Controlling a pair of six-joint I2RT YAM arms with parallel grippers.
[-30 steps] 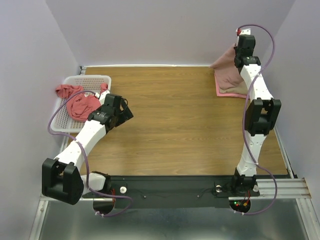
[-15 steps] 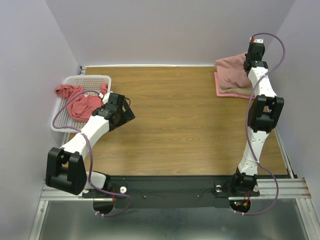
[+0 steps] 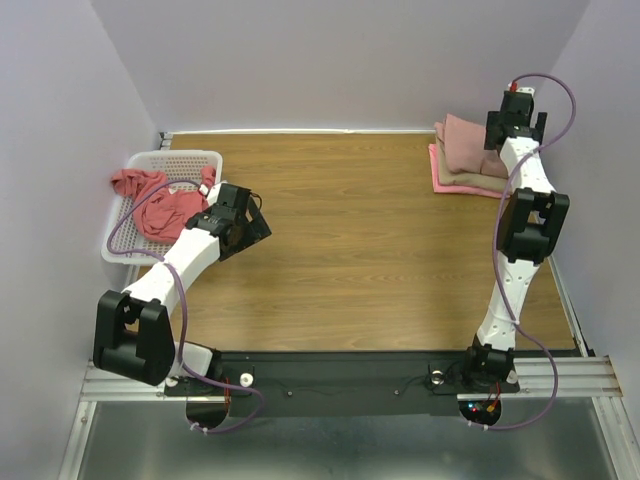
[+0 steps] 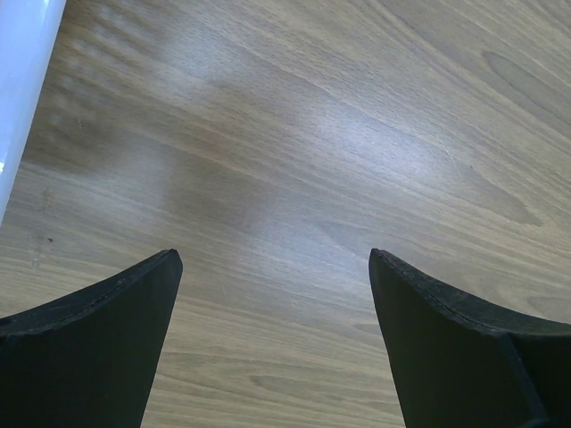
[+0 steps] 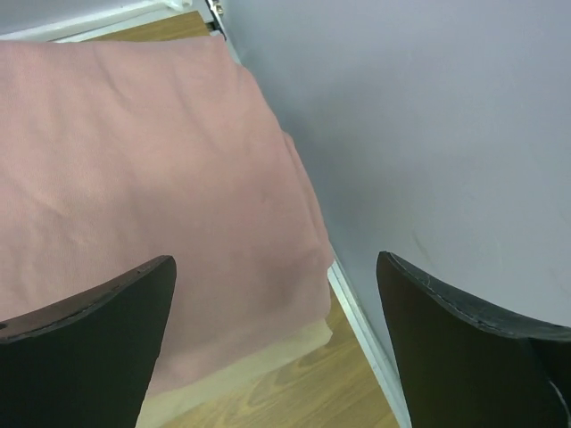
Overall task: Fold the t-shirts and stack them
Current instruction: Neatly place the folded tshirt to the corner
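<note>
A folded dusty-pink t-shirt (image 3: 462, 143) lies on top of the stack at the back right, over a tan t-shirt (image 3: 468, 178) and a bright pink one (image 3: 441, 181). My right gripper (image 3: 512, 128) hangs open above the stack's right edge, beside the wall. In the right wrist view the dusty-pink t-shirt (image 5: 134, 160) and the tan edge (image 5: 254, 364) lie below the right gripper (image 5: 277, 267), with nothing between the fingers. A crumpled coral-red t-shirt (image 3: 160, 207) sits in the basket. My left gripper (image 3: 252, 224) stands open over bare wood just right of the basket; in its wrist view the left gripper (image 4: 275, 259) holds nothing.
The white mesh basket (image 3: 180, 160) stands at the back left, with the coral-red cloth hanging over its rim. The purple side wall (image 5: 428, 134) and a metal table rail (image 5: 357, 312) run close along the right of the stack. Bare wooden tabletop (image 3: 350, 230) spans the middle.
My right gripper opened and let go of the dusty-pink t-shirt, which dropped from hanging to lying folded on the stack. The right arm shifted rightward. The left arm drew in a little.
</note>
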